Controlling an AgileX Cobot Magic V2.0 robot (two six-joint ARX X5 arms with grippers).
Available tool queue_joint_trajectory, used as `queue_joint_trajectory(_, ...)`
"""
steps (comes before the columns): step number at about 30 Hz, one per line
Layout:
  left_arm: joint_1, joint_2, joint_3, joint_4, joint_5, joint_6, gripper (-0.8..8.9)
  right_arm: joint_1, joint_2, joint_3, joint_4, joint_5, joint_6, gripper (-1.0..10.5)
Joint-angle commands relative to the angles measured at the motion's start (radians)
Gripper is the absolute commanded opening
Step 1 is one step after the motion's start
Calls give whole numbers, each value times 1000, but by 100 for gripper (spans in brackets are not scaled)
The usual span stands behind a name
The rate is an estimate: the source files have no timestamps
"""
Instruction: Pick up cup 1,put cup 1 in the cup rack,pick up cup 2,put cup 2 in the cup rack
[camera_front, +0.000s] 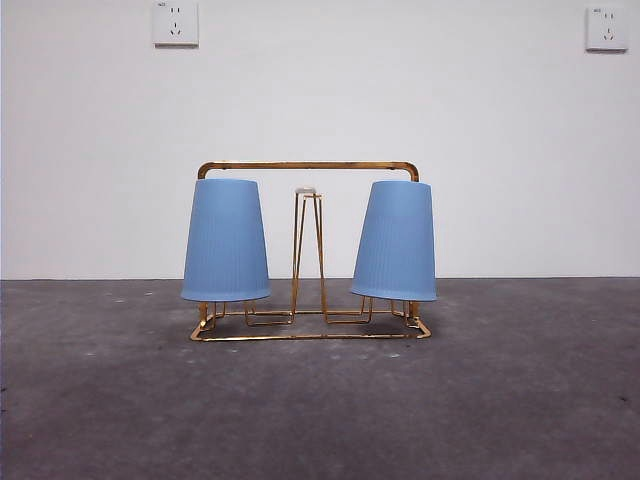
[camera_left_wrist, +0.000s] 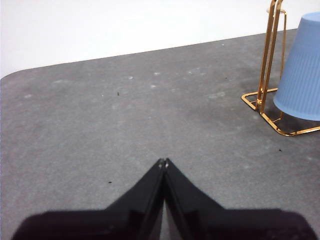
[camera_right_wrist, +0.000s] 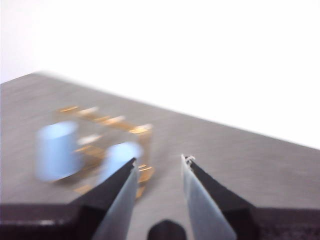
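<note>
The gold wire cup rack (camera_front: 308, 166) stands in the middle of the grey table in the front view. Two ribbed blue cups hang upside down on its prongs, one on the left (camera_front: 225, 240) and one on the right (camera_front: 396, 241), tilted slightly. Neither arm shows in the front view. My left gripper (camera_left_wrist: 163, 162) is shut and empty, low over the bare table, with the rack's end (camera_left_wrist: 265, 55) and one blue cup (camera_left_wrist: 300, 67) off to its side. My right gripper (camera_right_wrist: 159, 161) is open and empty; its picture is blurred, with the rack (camera_right_wrist: 107, 122) and both cups (camera_right_wrist: 56, 150) some distance ahead.
A white wall runs behind the table with two wall sockets (camera_front: 175, 22) high up. The grey tabletop (camera_front: 320, 410) stretches in front of the rack and to both sides.
</note>
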Motion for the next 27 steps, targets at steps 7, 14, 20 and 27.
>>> queue_joint_trajectory(7,4,0,-11,6,-2,-8,-3,-181,-188,-518,377,-33,46,155)
queue_joint_trajectory(14,4,0,-11,6,-2,-8,-3,-185,-335,-814,564,-30,46,155)
queue_joint_trajectory(20,4,0,-11,6,-2,-8,-3,-185,-385,-958,592,-30,47,155)
queue_joint_trajectory(27,4,6,-11,6,-2,-8,-3,-185,-385,-998,563,-15,58,155)
